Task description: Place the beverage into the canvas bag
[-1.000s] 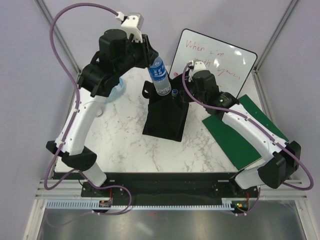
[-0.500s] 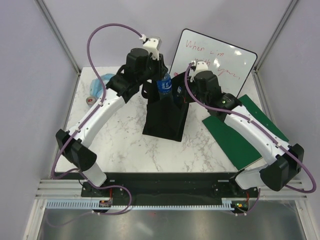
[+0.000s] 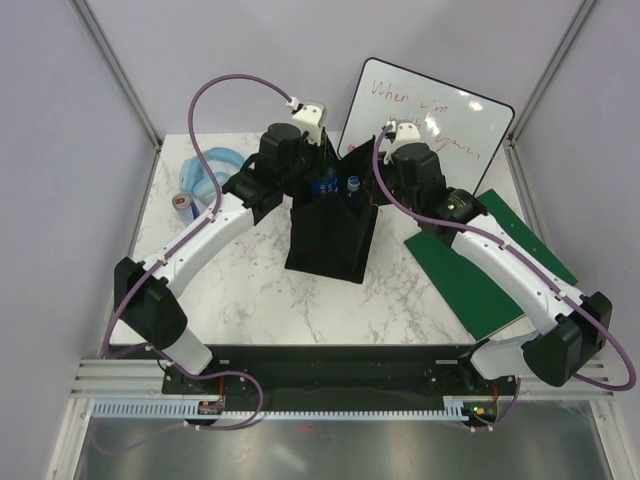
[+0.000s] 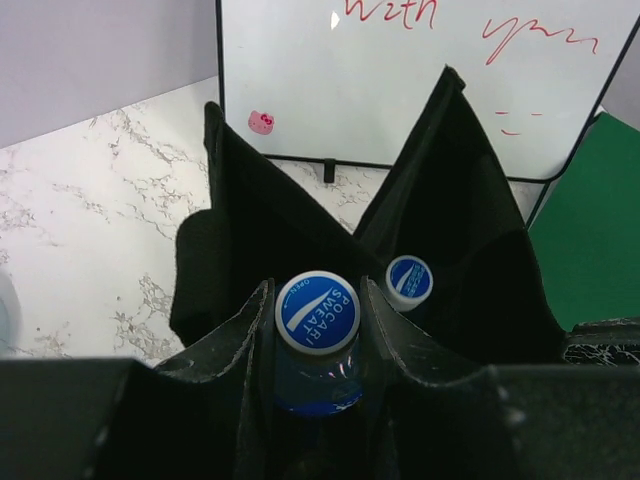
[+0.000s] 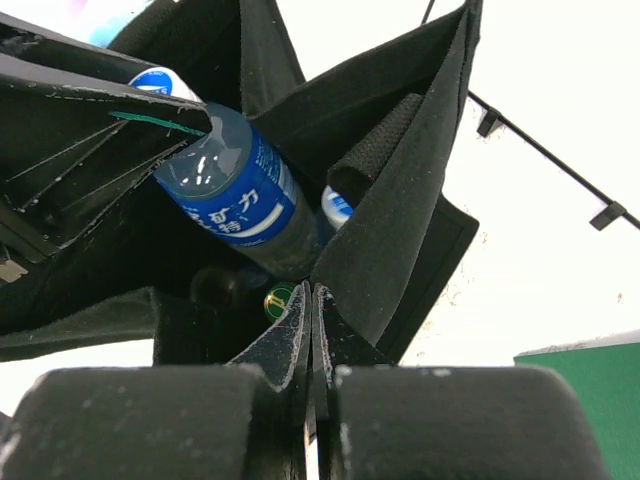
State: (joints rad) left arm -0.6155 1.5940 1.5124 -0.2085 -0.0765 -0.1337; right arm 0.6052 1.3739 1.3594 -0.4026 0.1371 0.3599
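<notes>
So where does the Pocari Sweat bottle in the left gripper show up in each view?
Top external: Pocari Sweat bottle upper centre, in the canvas bag's mouth.
Left wrist: bottle bottom centre, cap toward camera.
Right wrist: bottle upper left, slanted.
Shared landmark: the canvas bag.

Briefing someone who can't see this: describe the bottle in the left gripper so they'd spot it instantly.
A black bag stands mid-table before the whiteboard. In its open mouth, the left gripper holds the bottle. Its blue cap sits between the fingers; the other bottle lies deeper, untouched.
</notes>
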